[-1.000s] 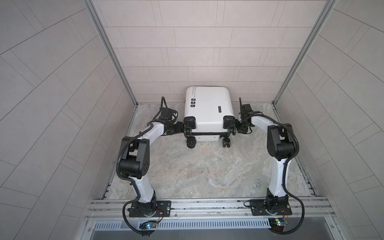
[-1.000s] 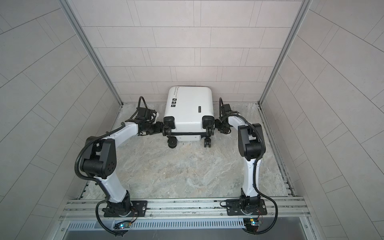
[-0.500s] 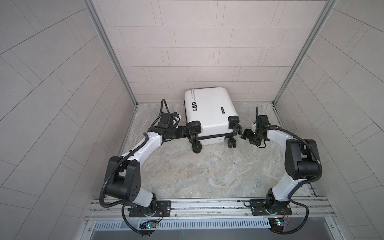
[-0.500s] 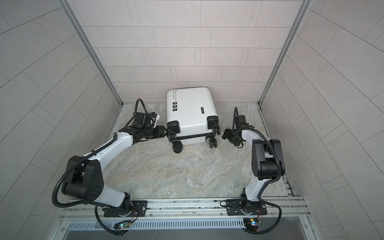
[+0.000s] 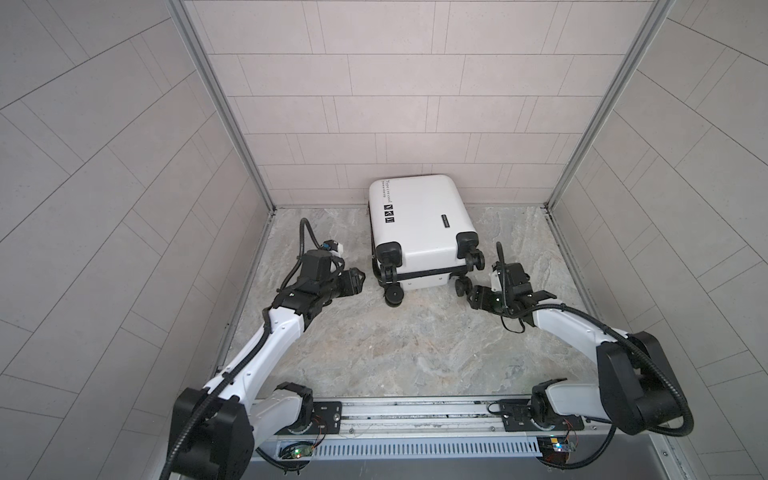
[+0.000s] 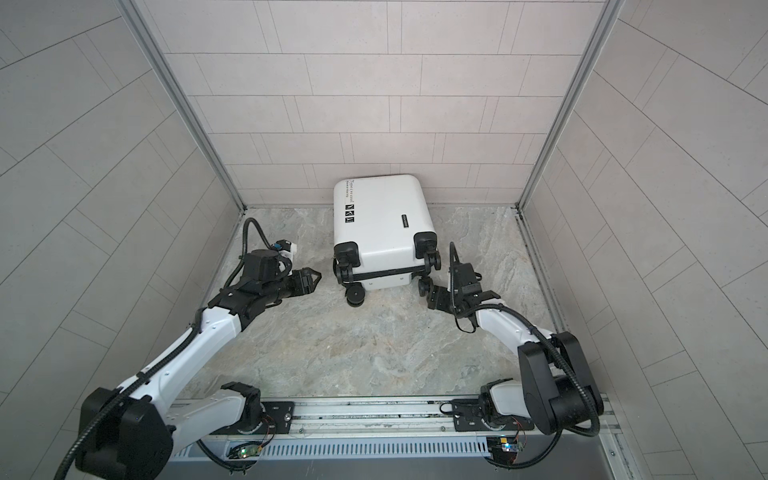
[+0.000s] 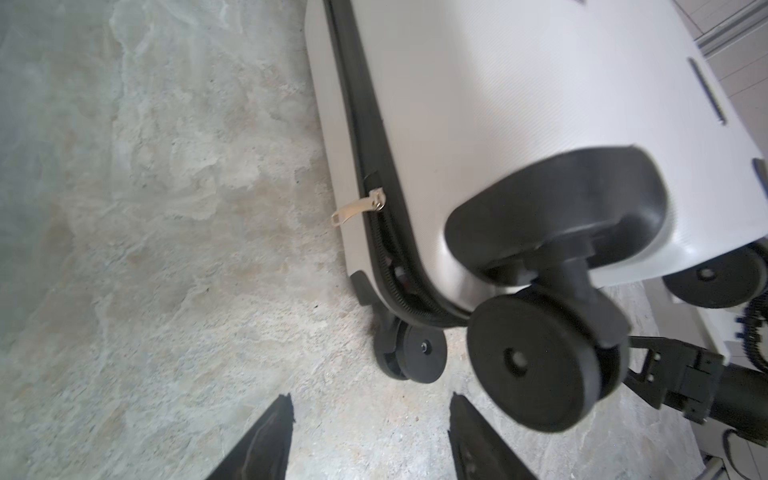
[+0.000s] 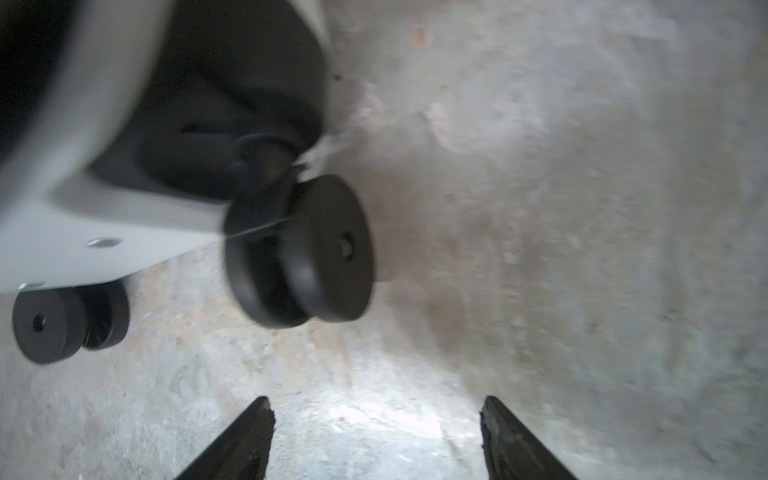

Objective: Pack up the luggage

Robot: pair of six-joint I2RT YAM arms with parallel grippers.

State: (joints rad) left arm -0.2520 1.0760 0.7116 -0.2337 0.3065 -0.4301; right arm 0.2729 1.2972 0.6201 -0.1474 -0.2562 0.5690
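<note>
The luggage (image 5: pixel 419 224) (image 6: pixel 382 224) is a small white hard-shell suitcase, lying flat at the back against the rear wall with its black wheels toward the front. It is turned slightly askew. My left gripper (image 5: pixel 359 276) (image 6: pixel 316 276) hovers open just left of its front-left wheels, touching nothing. My right gripper (image 5: pixel 467 293) (image 6: pixel 432 297) is open beside the front-right wheel, also empty. In the left wrist view the luggage (image 7: pixel 498 104) shows its black zipper band with a metal pull (image 7: pixel 357 210), ahead of the left gripper (image 7: pixel 370 399). The right gripper (image 8: pixel 376 401) faces bare floor near a wheel (image 8: pixel 320 253).
Tiled walls close the cell on the left, back and right. The floor (image 5: pixel 395 345) is marble-patterned stone. A metal rail (image 5: pixel 415 411) with both arm bases runs along the front edge.
Both grippers have come off the suitcase's wheels and drawn back toward the front. The suitcase has turned slightly and still lies against the back wall. The right jaws have spread wider.
</note>
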